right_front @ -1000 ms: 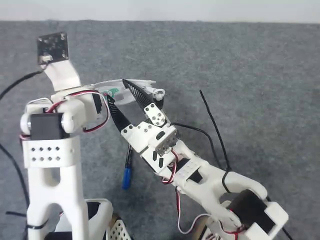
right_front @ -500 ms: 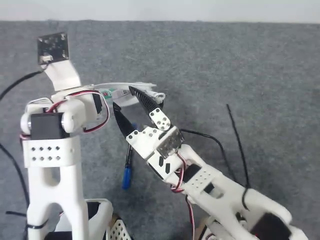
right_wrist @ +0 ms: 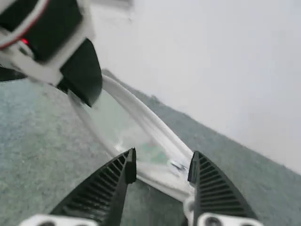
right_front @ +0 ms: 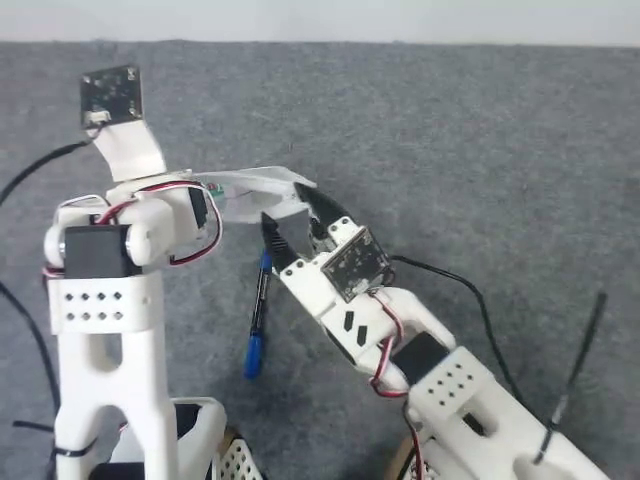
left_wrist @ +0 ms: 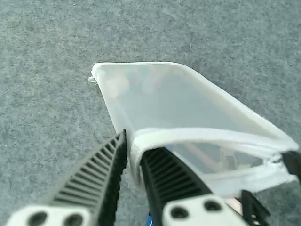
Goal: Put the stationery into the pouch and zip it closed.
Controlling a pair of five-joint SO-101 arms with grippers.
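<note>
Grey felt-like covering spreads over the bench (right_front: 480, 130), and we see the task only partly done. Our left hand (left_wrist: 134, 146) is pinched tight on the rim of the pouch (left_wrist: 188, 108) and holds it lifted off the bench, with the mouth gaping. Our right hand (right_wrist: 162, 162) stands part open and holds nothing, its fingers either side of the pouch's near end. From above, that hand (right_front: 282, 202) sits just beside the pouch (right_front: 255, 185).

Something greenish shows through the clear wall, so we judge that at least one item is already inside. A pen (right_front: 259, 305) with a blue cap lies on the bench below the two hands, apart from the pouch, so we count it as not yet packed.

A small metal piece, perhaps the zip pull (right_wrist: 177, 164), sits between the right hand's fingers. We judge the zipping not begun, since the mouth is plainly open.
</note>
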